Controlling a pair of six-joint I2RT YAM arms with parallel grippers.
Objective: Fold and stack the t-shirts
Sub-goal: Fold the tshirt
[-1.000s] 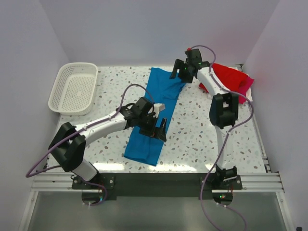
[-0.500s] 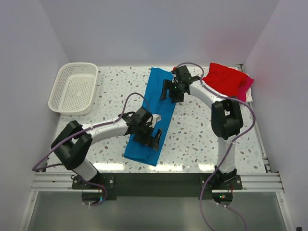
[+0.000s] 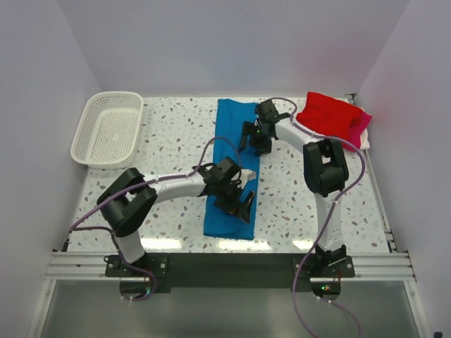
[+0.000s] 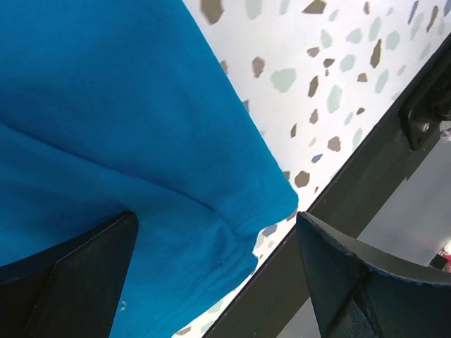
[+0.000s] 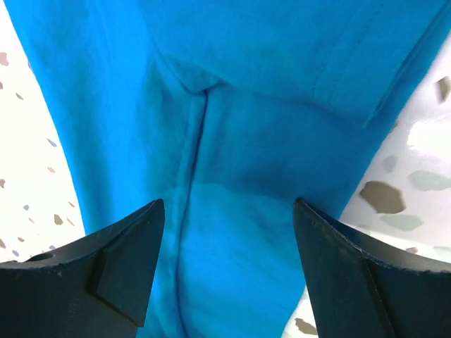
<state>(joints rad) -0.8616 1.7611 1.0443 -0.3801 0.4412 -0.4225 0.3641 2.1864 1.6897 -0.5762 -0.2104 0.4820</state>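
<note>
Left gripper [image 3: 241, 203] and right gripper [image 3: 251, 138] hang splayed apart over the blue t-shirt [image 3: 229, 121] mid-frame; limp, light cloth, probably best pinched at corners.

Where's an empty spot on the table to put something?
The biggest bare table patch lies between the basket and the blue shirt. A smaller one lies right of the blue shirt, before the right arm. It's crowded over the blue shirt, under the left gripper and right gripper, and in the far right corner, with the red shirt.
</note>
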